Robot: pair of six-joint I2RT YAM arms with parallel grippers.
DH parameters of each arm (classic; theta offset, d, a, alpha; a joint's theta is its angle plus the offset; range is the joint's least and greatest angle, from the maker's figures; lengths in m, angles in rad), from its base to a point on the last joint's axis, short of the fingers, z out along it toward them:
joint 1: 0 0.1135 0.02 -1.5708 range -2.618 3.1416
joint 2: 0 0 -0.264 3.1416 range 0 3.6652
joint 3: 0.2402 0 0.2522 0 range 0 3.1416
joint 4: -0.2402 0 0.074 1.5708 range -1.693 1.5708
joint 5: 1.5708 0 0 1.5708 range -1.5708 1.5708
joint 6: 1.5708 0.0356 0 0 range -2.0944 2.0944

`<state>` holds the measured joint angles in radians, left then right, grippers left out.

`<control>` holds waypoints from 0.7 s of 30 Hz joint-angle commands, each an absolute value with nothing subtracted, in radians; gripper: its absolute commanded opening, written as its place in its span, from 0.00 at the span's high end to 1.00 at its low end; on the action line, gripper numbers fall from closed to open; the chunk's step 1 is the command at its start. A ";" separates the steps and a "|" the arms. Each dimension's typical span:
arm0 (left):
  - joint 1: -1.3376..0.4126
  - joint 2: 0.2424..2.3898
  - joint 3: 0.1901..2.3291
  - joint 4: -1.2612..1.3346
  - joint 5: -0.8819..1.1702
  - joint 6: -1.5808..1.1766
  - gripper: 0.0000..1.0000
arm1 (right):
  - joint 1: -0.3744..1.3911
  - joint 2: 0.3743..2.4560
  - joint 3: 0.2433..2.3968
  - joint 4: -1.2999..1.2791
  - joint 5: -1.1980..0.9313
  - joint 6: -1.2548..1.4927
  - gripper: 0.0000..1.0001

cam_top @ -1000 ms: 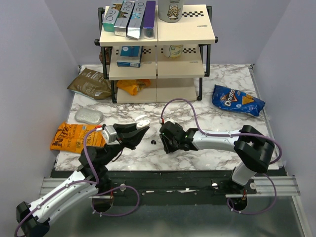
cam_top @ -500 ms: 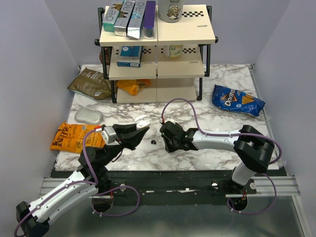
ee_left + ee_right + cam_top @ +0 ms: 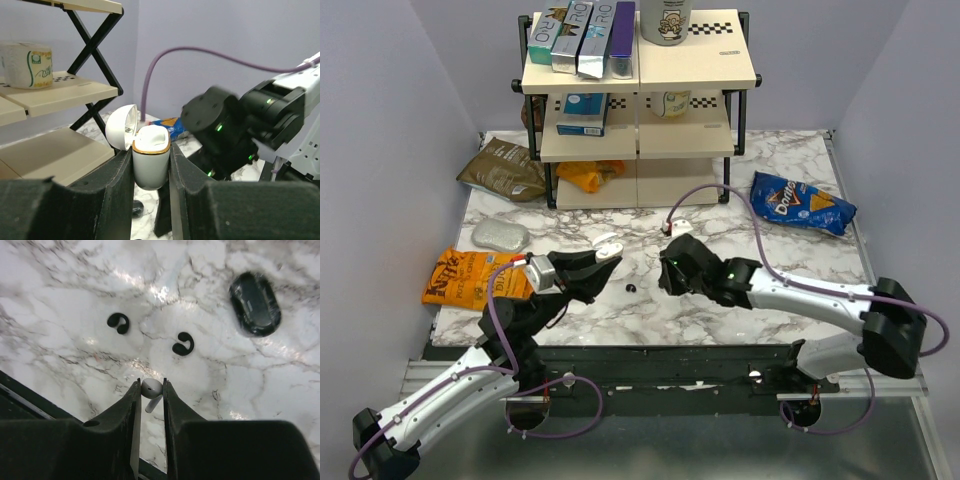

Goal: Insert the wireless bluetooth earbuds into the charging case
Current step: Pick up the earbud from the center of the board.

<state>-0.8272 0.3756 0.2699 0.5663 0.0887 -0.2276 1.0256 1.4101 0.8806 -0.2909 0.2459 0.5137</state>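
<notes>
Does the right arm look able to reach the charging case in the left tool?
Probably yes: the charging case stands lid-open in the left tool, nothing over its mouth; the right tool, holding a white earbud, is nearby.

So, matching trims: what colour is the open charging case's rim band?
Gold, on the charging case; left wrist view shows it best.

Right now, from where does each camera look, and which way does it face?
Top external: above and behind the arms, looking down on the table; both arms show.
Left wrist: looks sideways across the table toward the right arm; left fingers clamp the open white case.
Right wrist: looks down at the marble; right fingers pinch a white earbud.
Shared: top external and left wrist both show the case.
</notes>
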 commanded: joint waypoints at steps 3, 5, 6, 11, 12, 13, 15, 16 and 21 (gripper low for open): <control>-0.834 0.417 0.302 0.610 0.075 -0.195 1.00 | 1.023 1.180 0.972 -0.336 0.403 0.358 0.99; -0.834 0.458 0.317 0.649 0.081 -0.178 1.00 | 1.025 1.108 1.037 -0.339 0.442 0.310 0.99; -0.834 0.475 0.322 0.664 0.084 -0.172 1.00 | 1.025 1.091 1.060 -0.342 0.449 0.257 0.99; -0.834 0.635 0.374 0.832 0.126 -0.146 1.00 | 1.023 1.011 1.178 -0.331 0.445 0.124 0.99; -0.834 0.662 0.383 0.859 0.133 -0.143 1.00 | 1.025 0.990 1.198 -0.315 0.442 0.088 0.99; -0.834 0.716 0.406 0.886 0.138 -0.138 1.00 | 1.025 0.980 1.204 -0.305 0.436 0.072 0.99; -0.833 0.774 0.431 0.962 0.161 -0.134 1.00 | 1.026 0.962 1.216 -0.272 0.423 0.028 0.99; -0.833 0.829 0.463 0.982 0.170 -0.132 1.00 | 1.025 0.947 1.218 -0.259 0.408 0.017 0.99; -0.833 0.992 0.584 1.074 0.239 -0.130 1.00 | 1.026 0.901 1.184 -0.149 0.370 -0.064 0.99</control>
